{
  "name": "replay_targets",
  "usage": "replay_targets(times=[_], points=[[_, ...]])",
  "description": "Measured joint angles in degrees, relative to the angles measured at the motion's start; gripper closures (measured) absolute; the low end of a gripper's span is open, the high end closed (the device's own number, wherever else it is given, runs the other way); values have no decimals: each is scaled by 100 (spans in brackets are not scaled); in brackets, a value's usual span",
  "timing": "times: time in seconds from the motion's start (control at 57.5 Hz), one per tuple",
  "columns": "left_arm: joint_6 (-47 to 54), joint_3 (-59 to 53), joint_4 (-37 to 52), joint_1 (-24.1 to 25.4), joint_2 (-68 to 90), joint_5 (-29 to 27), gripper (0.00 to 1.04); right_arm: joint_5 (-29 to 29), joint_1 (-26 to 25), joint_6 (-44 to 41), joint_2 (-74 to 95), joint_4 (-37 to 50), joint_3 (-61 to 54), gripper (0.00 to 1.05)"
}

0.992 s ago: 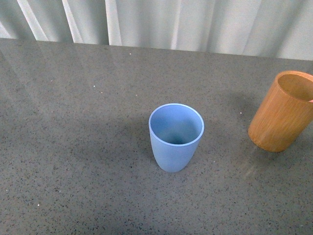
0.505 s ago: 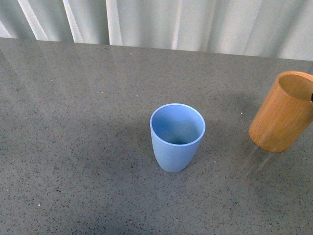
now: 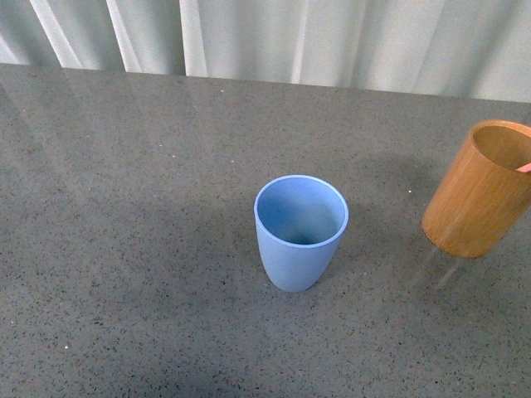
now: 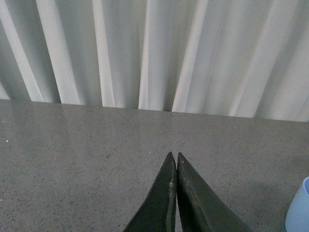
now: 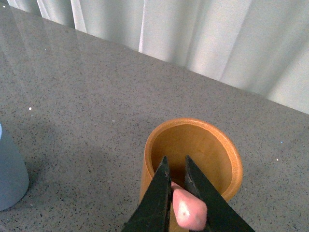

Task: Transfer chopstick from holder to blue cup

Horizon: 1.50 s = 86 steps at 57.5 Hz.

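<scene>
Front view, blue cup (image 3: 300, 232): it is standing upright in the middle of the bench (image 3: 124, 265), with its mouth open and nothing showing inside.
Front view, holder (image 3: 477, 199): it is standing at the right edge of the scene, well apart from the blue cup and a little farther back. The picture border is cutting off its right side.
Front view, chopstick (image 3: 524, 167): only a small pink piece is showing at the holder's rim, right at the border.
Front view, background: a pale curtain (image 3: 332, 41) is hanging behind the far edge of the bench.
Front view, arms: neither one is showing here.
Left wrist view, left gripper (image 4: 175, 155): its two dark fingers are pressing together with nothing between them, and it is hanging above bare bench surface.
Left wrist view, blue cup (image 4: 299, 208): only a slice of its side is showing at the border, to the right of the gripper.
Right wrist view, right gripper (image 5: 176, 162): it is pinching the chopstick, and its fingertips are pointing into the mouth of the holder.
Right wrist view, chopstick (image 5: 189, 209): its rounded pink end is sitting between the fingers. The rest of it is hidden.
Right wrist view, holder (image 5: 234, 164): it is standing upright directly under the gripper.
Right wrist view, blue cup (image 5: 9, 179): part of it is showing to the left, well apart from the holder.
</scene>
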Motion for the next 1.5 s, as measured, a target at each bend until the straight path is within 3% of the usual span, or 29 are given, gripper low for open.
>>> replay_targets(times=[0.278, 0.557, 0.661, 0.783, 0.87, 0.975, 1.271, 1.497], points=[[0, 0, -22, 0, -2, -2, 101, -389, -286, 267, -870, -1082, 219, 102], [0, 0, -22, 0, -2, 0, 101, -890, -411, 389, -3156, -3897, 1082, 102], [0, 0, -22, 0, -2, -2, 101, -826, -127, 455, -3954, -5012, 1547, 102], [0, 0, -22, 0, -2, -2, 101, -468, 811, 761, -4439, -5991, 1873, 102], [0, 0, -22, 0, -2, -2, 101, -232, 1488, 1027, -4360, -5884, 1777, 102], [2, 0, -22, 0, -2, -2, 101, -24, 1915, 1185, -4070, -5584, 1613, 102], [0, 0, -24, 0, -2, -2, 101, 103, 2310, 1443, -3064, -4787, 1545, 102], [2, 0, -24, 0, -2, 0, 101, 83, 2538, 1556, -2673, -4741, 1504, 102]])
